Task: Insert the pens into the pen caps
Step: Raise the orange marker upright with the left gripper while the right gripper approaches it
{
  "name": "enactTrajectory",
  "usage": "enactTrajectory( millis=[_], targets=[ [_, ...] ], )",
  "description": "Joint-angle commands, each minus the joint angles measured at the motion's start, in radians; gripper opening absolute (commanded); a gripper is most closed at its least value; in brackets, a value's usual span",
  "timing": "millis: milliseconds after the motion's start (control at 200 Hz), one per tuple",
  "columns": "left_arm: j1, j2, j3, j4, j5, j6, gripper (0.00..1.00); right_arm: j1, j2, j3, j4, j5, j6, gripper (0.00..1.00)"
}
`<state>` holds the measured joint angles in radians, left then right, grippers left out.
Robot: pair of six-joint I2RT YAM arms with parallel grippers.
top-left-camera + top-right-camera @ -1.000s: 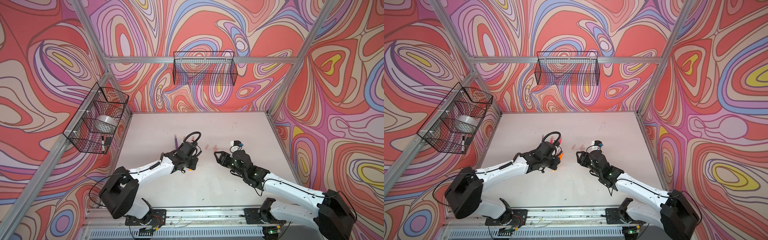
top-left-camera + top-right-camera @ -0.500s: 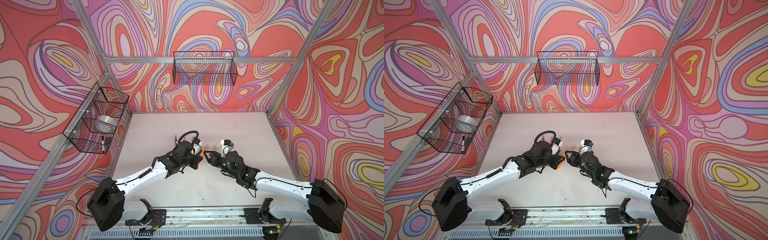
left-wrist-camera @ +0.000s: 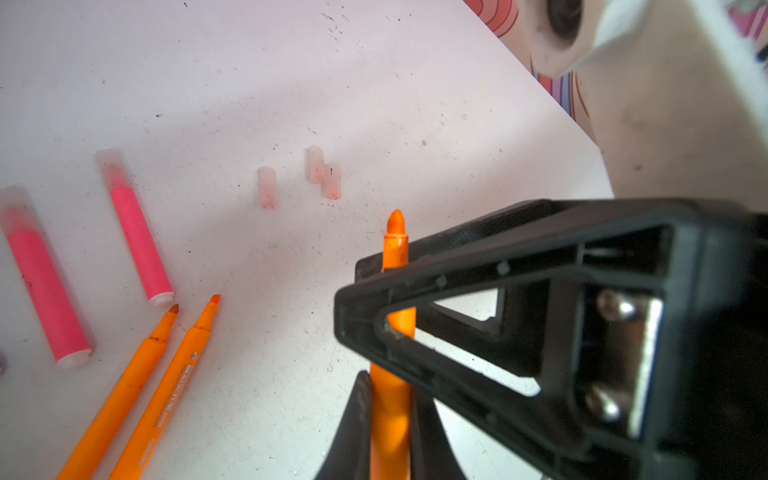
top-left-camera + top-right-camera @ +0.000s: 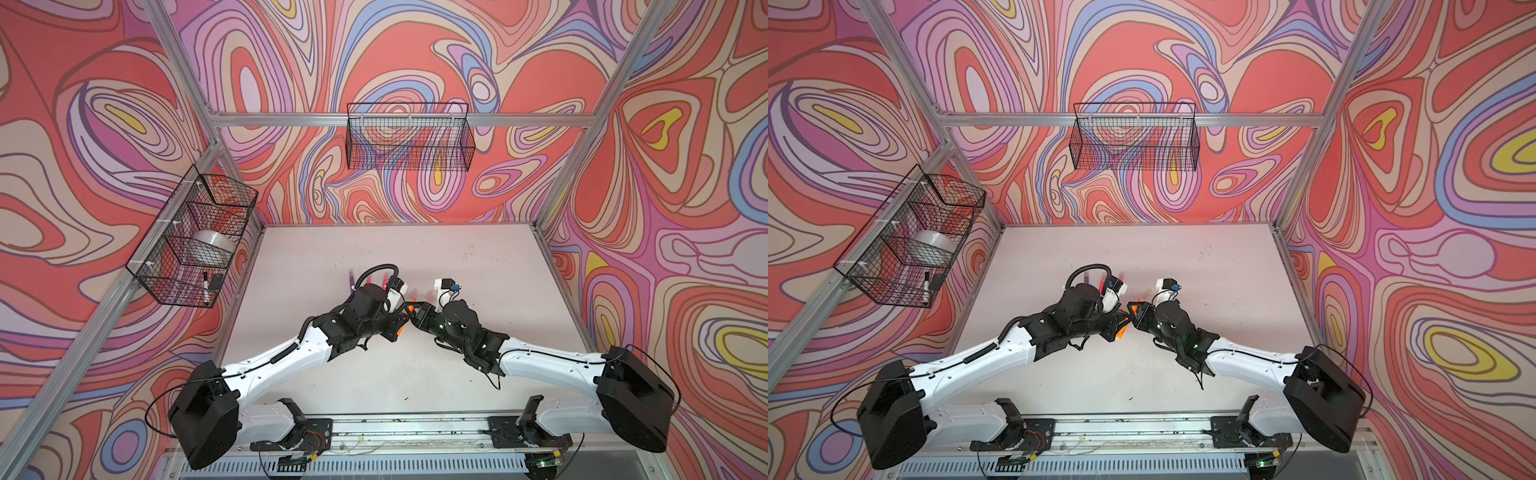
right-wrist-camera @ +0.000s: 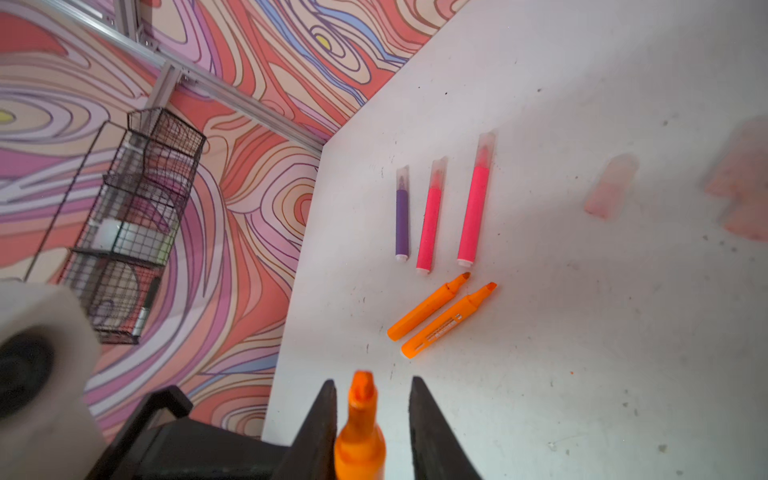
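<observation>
In a top view the pen [image 4: 400, 331] hangs over the surface [image 4: 478, 266] centre, tip toward 1 o'clock; left wrist: left fingers [image 3: 358, 419] pinch it; right wrist: right fingers [image 5: 322, 432] narrowly spread round its neck, so an off-centre squeeze could twist it loose.

Orange pen [image 3: 395, 249] uncapped (three caps [image 3: 267, 187] loose)

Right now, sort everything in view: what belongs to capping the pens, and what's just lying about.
Job: held orange pen; two loose orange pens; three loose clear caps; capped purple pen; two capped pink pens.
Lying about: two wire baskets; tape roll; black-and-white marker.
</observation>
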<state>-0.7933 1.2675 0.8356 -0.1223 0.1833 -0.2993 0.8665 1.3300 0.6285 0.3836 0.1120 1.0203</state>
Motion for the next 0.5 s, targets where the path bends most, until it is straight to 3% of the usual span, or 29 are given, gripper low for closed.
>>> enactTrajectory(
  millis=[0,225,401,496],
  targets=[
    [-0.004,-0.009,0.017,0.018,0.000,0.011,0.00,0.004,0.020,0.026,0.009,-0.013,0.010,0.20],
    [-0.006,0.007,0.012,0.043,-0.014,0.004,0.03,0.012,0.037,0.037,0.013,-0.025,0.020,0.10],
    [-0.005,0.013,0.002,0.060,-0.016,0.008,0.28,0.014,0.040,0.042,0.014,-0.021,0.023,0.06],
    [-0.006,0.021,0.000,0.066,-0.018,0.008,0.36,0.018,0.048,0.048,0.015,-0.025,0.020,0.05]
  ],
)
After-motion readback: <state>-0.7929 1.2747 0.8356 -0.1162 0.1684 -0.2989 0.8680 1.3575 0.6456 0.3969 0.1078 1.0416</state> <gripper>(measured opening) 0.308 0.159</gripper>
